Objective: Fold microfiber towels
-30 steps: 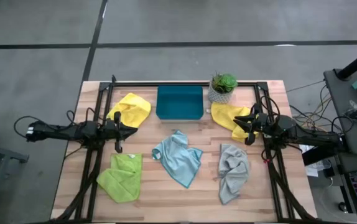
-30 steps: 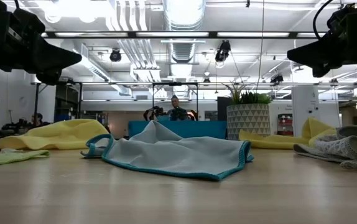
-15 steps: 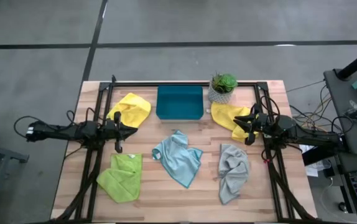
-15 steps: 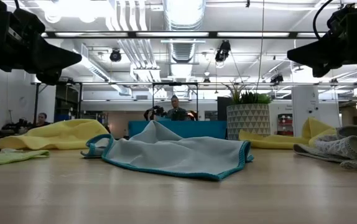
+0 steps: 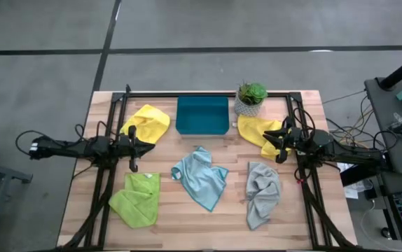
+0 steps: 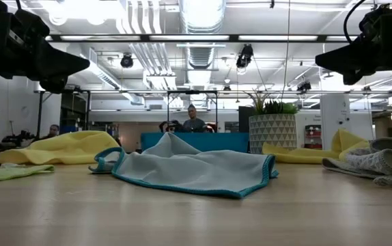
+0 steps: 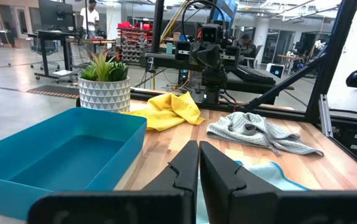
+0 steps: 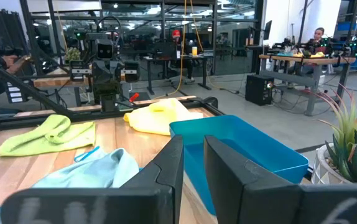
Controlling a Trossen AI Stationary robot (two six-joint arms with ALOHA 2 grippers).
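- On the desk (image 5: 82, 203), five towels are lying unfolded: yellow towels (image 5: 148, 121) far left and far right, lime towel (image 5: 136, 199), blue towel (image 5: 201, 177), grey towel (image 5: 262, 192) near.
- Left hand (image 5: 132, 142) is hovering clenched, empty.
- Right hand (image 5: 279, 141) is hovering slightly parted, empty.

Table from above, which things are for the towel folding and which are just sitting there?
For the job:
left yellow towel
right yellow towel
lime green towel
light blue towel
grey towel

Just sitting there:
teal tray
potted plant

Soft matt cloth towels (image 5: 201, 178) on pale wood-plank table (image 5: 180, 217) — smooth teal plastic tray (image 5: 202, 115).
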